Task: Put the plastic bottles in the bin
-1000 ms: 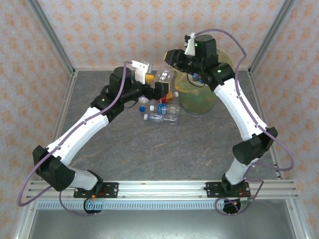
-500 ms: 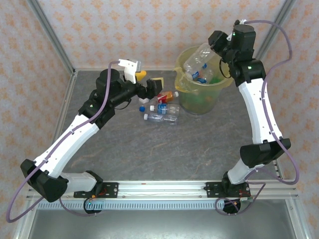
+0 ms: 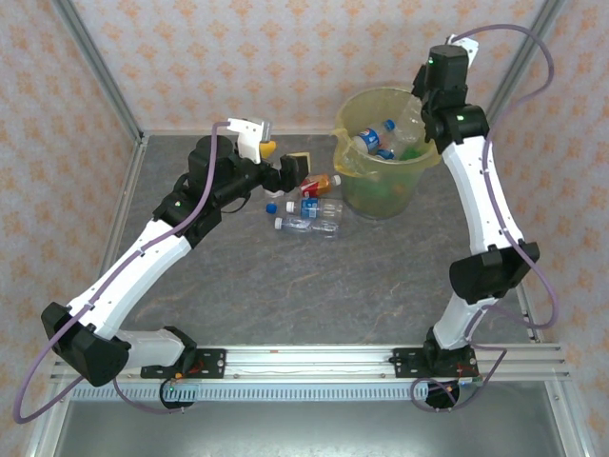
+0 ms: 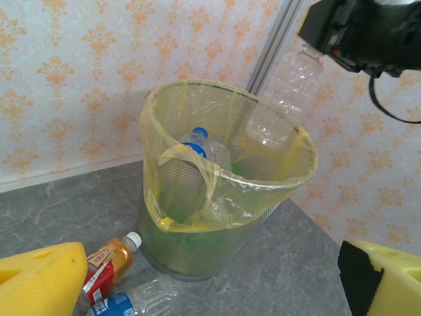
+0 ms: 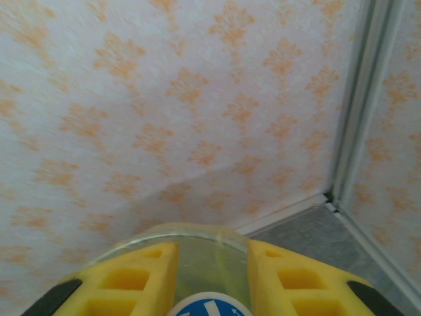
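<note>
Quick look at where we're at. Our right gripper (image 5: 207,255) is clamped on a clear bottle (image 4: 281,99). Its yellow fingers (image 5: 135,280) press in on either side, and something blue on the bottle pokes up between them in the right wrist view. The right arm is stretched up tall and holds the bottle over the far right part of the bin (image 3: 381,195). From the left wrist view the bottle hangs tilted, with its lower end right at the liner on the far rim. We can't tell if it actually touches.

The bin stands on the grey table (image 3: 285,286) toward the back right, with the yellow bag folded over its rim. Inside we can make out a blue-capped bottle (image 4: 196,139) leaning against the near wall, and more clear plastic behind it.

Our left gripper (image 3: 285,158) has its jaws spread wide with nothing in them. It hovers over the table just left of the bin.

Not in the bin yet: a red-orange labelled bottle (image 3: 322,183) lies on its side just beside the bin's base. Two clear blue-labelled bottles (image 3: 316,207) lie next to it, a bit nearer to us.
</note>
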